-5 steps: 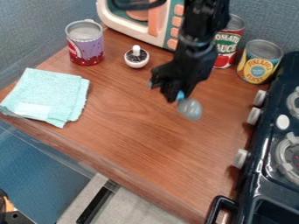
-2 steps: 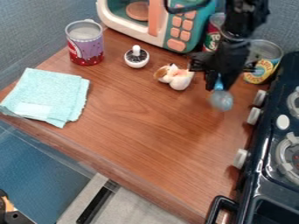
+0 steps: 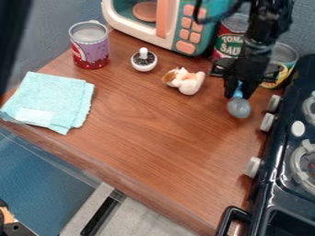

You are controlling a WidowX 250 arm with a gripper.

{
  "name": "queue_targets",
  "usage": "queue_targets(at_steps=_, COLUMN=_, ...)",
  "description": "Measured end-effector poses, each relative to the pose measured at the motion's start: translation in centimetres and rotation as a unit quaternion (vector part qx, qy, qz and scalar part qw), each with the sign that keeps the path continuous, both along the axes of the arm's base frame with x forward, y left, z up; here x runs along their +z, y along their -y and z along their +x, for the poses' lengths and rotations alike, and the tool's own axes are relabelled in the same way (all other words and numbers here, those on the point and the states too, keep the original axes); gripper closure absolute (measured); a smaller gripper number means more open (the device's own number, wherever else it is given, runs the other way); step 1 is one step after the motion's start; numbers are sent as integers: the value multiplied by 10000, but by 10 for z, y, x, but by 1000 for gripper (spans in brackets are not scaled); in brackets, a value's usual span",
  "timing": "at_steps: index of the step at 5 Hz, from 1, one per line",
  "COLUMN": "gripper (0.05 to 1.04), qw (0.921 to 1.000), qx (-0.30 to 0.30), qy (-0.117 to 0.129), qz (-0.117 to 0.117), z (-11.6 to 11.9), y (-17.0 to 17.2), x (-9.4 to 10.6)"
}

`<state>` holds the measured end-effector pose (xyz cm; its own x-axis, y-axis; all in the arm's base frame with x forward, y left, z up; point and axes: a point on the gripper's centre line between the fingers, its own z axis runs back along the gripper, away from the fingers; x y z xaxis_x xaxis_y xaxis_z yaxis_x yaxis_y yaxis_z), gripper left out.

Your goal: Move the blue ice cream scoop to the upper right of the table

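Pinching the blue ice cream scoop (image 3: pixel 239 108) by its handle, black pincer (image 3: pixel 238 92) above, rounded end beneath.

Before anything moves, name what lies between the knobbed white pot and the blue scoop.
A lumpy white-and-orange object, on the wooden table, in the camera view.

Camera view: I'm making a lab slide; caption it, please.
Black gripper holding a blue ice cream scoop at the upper right of the table, near the stove.
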<state>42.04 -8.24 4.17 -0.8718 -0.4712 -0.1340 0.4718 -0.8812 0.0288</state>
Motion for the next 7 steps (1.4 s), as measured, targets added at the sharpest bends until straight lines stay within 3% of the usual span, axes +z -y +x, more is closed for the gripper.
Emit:
queue_targets(at_steps=1, gripper=765, qw=9999, qx=-32, qy=-152, qz=36, z=5, y=1, x=-10)
queue_targets(at_steps=2, gripper=704, qw=9996, qx=-62, qy=-265, qz=-31, z=5, y=4, x=-13)
queue_targets(at_steps=4, gripper=124, qw=9989, qx=68, qy=-416, qz=-192, z=4, y=-6, x=-14)
queue_targets(at_steps=5, gripper=75, qw=9989, qx=45, qy=-405, qz=-213, z=3, y=-7, x=-12)
queue_targets(at_steps=6, gripper=80, qw=9995, qx=91, qy=-4, qz=-288, z=-2, y=-8, x=20)
queue_targets(at_steps=7, gripper=83, qw=9992, qx=-10, qy=248, qz=-301, z=-10, y=-10, x=37)
